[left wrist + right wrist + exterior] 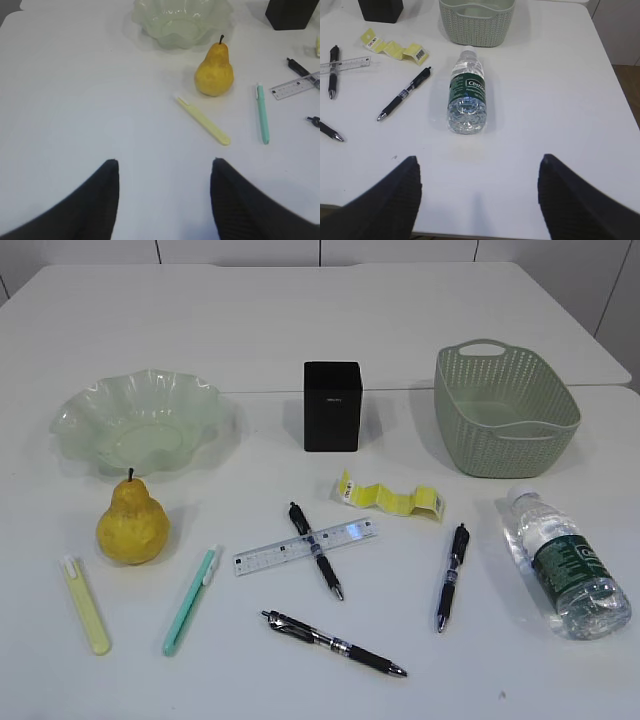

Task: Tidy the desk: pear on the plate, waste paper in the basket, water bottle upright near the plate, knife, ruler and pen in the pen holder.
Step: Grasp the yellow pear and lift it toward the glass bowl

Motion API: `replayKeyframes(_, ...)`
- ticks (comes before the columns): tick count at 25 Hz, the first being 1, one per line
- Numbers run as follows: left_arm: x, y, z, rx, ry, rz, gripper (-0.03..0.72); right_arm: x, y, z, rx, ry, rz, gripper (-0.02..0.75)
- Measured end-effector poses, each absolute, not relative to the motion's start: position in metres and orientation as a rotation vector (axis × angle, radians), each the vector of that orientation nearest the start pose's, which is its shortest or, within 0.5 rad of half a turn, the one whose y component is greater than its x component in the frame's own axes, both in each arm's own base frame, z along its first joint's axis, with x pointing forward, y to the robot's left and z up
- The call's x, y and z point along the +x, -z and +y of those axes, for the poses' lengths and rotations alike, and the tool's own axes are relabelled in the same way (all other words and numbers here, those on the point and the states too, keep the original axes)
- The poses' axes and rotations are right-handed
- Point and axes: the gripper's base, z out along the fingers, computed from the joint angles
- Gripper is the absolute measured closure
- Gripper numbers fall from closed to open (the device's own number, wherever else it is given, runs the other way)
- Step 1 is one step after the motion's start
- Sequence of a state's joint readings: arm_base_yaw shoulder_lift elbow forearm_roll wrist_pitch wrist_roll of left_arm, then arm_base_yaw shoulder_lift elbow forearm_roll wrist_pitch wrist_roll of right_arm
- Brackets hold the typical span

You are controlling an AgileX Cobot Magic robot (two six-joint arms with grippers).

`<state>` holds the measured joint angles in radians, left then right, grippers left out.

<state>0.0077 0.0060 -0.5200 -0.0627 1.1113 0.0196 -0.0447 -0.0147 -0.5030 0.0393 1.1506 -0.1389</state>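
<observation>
Exterior: nothing tidied yet, pear (pixel 132 525) sitting on counter (pixel 300 330) at plate's (pixel 140 422) six o'clock, bottle (pixel 568 565) lying flat.
Left wrist: hand (pixel 165 170) hanging spread, empty.
Right wrist: hand (pixel 480 170) hanging spread, bottle (pixel 466 90) lying at twelve o'clock.

White panelled wall (pixel 300 250) behind

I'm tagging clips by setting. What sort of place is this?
Likely a staged desk in a lab or office: a plain white desk with pens, a ruler and a black pen holder, against a bare panelled wall.
</observation>
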Motion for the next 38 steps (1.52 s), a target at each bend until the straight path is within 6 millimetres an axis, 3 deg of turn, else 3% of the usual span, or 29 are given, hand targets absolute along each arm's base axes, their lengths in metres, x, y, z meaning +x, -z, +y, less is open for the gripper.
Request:
replayKeyframes(25, -0.009, -0.279, -0.007, 0.019, 0.079, 2.079, 0.327, -0.011, -0.271, 0.004, -0.104, 0.060, 2.114, 0.197)
replayKeyframes(31, -0.008, -0.279, -0.007, 0.019, 0.081, 2.078, 0.374, -0.011, -0.271, 0.004, -0.097, 0.056, 2.112, 0.198)
replayKeyframes(38, 0.000, -0.287, -0.007, 0.015, 0.085, 2.061, 0.381, -0.004, -0.290, 0.003, 0.035, -0.005, 1.946, 0.197)
